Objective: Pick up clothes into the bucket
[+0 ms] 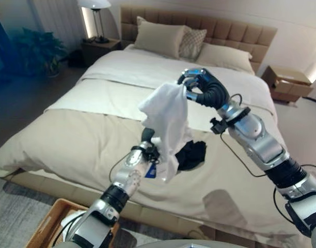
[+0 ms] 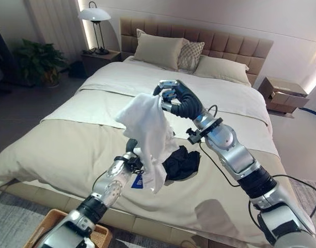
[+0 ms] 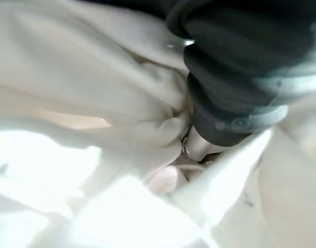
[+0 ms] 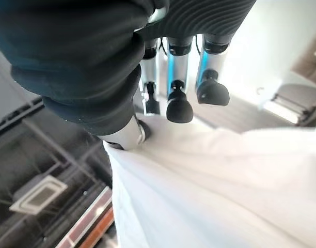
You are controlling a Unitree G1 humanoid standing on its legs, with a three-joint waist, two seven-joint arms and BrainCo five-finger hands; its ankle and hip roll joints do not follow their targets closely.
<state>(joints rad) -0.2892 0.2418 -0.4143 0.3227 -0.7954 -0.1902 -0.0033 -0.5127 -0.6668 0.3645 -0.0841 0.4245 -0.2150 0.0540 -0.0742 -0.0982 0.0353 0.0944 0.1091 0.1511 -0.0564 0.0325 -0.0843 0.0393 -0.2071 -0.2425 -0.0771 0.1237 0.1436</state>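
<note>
A white garment [image 1: 166, 113] hangs in the air above the bed [image 1: 70, 139]. My right hand [image 1: 202, 85] holds it up by its top edge. In the right wrist view the curled fingers [image 4: 178, 106] and the thumb pinch the white cloth [image 4: 215, 186]. My left hand [image 1: 145, 150] reaches up into the lower part of the hanging garment, which wraps round it; the left wrist view shows its dark cover [image 3: 240, 77] pressed into the white folds [image 3: 96, 77]. A black garment [image 1: 194, 154] lies crumpled on the bedcover just behind the white one. A wicker basket [image 1: 44, 222] stands on the floor at the bed's near edge, lower left.
Pillows [image 1: 158, 36] lean on the padded headboard. One nightstand [image 1: 287, 82] stands at the far right. Another at the far left carries a lamp [image 1: 96, 15], with a potted plant [image 1: 36, 49] beside it. A grey rug lies under the basket.
</note>
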